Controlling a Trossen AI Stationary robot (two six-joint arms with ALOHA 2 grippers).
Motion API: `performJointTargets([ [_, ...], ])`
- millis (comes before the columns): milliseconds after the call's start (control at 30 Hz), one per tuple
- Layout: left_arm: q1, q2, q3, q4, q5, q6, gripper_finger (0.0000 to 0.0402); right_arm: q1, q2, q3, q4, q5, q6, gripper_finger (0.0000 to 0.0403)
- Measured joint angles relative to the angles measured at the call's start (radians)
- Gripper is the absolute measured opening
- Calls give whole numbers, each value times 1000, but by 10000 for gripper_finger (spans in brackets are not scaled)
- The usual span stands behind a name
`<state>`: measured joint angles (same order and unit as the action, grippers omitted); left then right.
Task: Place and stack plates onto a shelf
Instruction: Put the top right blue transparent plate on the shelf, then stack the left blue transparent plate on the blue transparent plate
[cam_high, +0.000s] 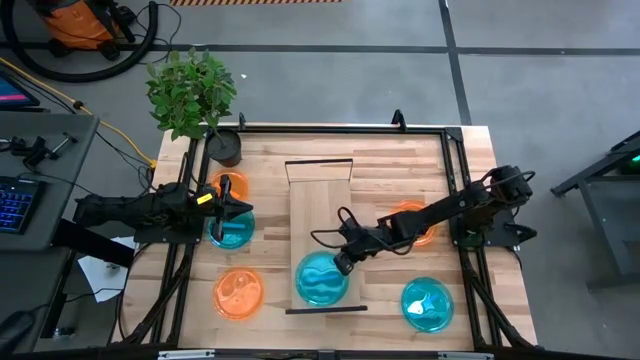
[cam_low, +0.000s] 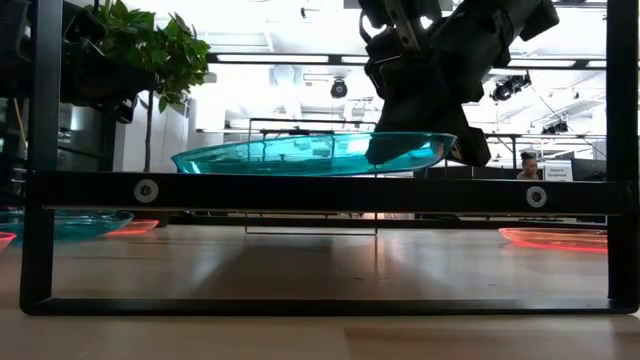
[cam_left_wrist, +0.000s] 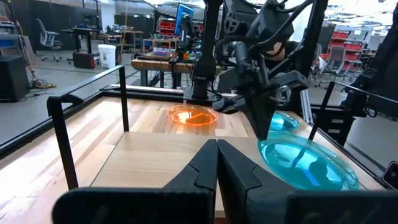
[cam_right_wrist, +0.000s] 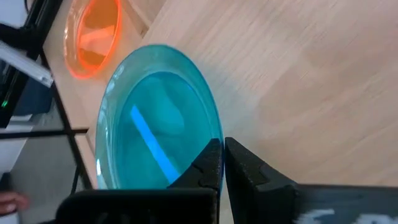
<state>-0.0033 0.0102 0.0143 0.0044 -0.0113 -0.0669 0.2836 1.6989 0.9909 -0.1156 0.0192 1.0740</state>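
The shelf (cam_high: 320, 200) is a light-wood plank down the table's middle. A teal plate (cam_high: 320, 280) sits at its near end, and my right gripper (cam_high: 343, 263) is shut on that plate's rim. In the low view this teal plate (cam_low: 300, 155) shows just above the shelf's dark end bar, a little higher on the gripper's side. My left gripper (cam_high: 245, 209) is shut and hovers at the table's left, over another teal plate (cam_high: 230, 232) and beside an orange plate (cam_high: 226, 185). Its wrist view shows the shut fingers (cam_left_wrist: 217, 152) touching nothing. My right gripper (cam_right_wrist: 222, 149) pinches the teal plate's rim (cam_right_wrist: 211, 134) on the side toward the table's right, one finger above the rim and one below. The fingers come slanting down from the right and far side. I cannot tell whether the plate's base rests on the shelf.
On the tabletop lie an orange plate (cam_high: 238, 293) near-left, a teal plate (cam_high: 427, 303) near-right and an orange plate (cam_high: 412, 222) under the right arm. A potted plant (cam_high: 200, 100) stands at the far-left corner. A dark metal frame (cam_high: 455, 200) borders the table.
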Motion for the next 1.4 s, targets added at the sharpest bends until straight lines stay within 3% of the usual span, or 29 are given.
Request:
performJointTargets([
  [200,0,0,0,0,0,0,0,0,-18,0,-7,-36,-25,65],
  [433,0,0,0,0,0,0,0,-16,-142,-1,-216,8,-129,163],
  [600,0,0,0,0,0,0,0,-22,-287,-5,-442,99,-131,187],
  [767,0,0,0,0,0,0,0,40,-458,-95,-542,200,1,189],
  [900,0,0,0,0,0,0,0,132,-596,-234,-481,311,192,189],
  [1033,0,0,0,0,0,0,0,205,-686,-374,-250,432,303,189],
  [1267,0,0,0,2,0,-30,0,213,-698,-471,142,552,194,189],
  [1400,0,0,0,61,-5,-263,0,200,-697,-460,172,553,151,189],
])
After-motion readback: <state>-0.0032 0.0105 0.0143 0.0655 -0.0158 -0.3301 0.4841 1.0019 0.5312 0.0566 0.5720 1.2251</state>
